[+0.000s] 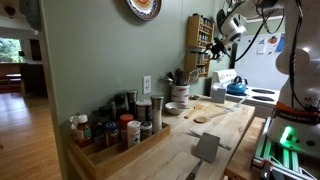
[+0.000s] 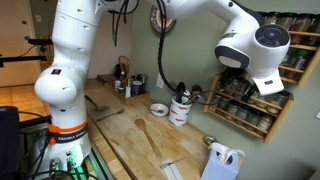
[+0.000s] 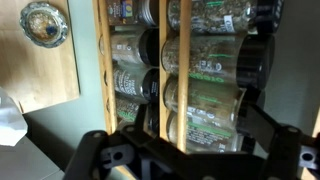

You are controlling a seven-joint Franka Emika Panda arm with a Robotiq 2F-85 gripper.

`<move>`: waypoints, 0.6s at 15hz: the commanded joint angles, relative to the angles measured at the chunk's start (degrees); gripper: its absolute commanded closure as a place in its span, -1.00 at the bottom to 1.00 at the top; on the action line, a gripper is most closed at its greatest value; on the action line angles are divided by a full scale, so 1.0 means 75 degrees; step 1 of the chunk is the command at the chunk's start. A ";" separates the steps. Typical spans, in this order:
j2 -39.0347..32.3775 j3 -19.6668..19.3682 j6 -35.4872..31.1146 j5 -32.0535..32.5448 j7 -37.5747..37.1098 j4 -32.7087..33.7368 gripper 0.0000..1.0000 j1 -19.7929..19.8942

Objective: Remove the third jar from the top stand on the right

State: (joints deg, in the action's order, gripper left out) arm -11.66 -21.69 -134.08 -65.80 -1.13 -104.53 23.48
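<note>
The tall light-wood spice rack (image 1: 200,45) hangs on the green wall, and it also shows in the other exterior view (image 2: 285,75). Its top stand (image 2: 302,22) holds a row of small dark-lidded jars. My gripper (image 1: 224,33) is right up against the rack's front, about mid-height (image 2: 256,78). In the wrist view the picture is turned, so the jars lie sideways behind wooden rails. The gripper (image 3: 195,150) is open with its dark fingers spread wide. A clear jar with a green label (image 3: 205,108) sits between them, still in the rack. I cannot tell which tier this jar is on.
A low wooden crate of larger spice bottles (image 1: 115,135) stands on the wood counter (image 1: 190,135). A utensil crock (image 2: 180,108), a small bowl (image 2: 158,109), a wooden spoon (image 2: 150,135) and a metal spatula (image 1: 207,148) lie there. A blue kettle (image 1: 237,88) sits on the stove.
</note>
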 commanded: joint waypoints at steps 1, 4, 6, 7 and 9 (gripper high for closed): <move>-0.0111 0.0098 -0.0091 -0.0170 0.0018 0.0167 -1.00 0.0080; -0.0062 0.0100 0.0027 -0.0259 0.0064 0.0193 -1.00 0.0132; -0.0106 0.0094 -0.0090 -0.0277 0.0032 0.0224 -1.00 0.0125; -0.0134 0.0094 -0.0146 -0.0267 -0.0007 0.0244 -1.00 0.0115; -0.0210 0.0131 -0.0344 -0.0429 -0.0032 0.0290 -1.00 0.0091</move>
State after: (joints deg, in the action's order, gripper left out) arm -11.82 -21.47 -134.56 -66.52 -1.18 -103.41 23.73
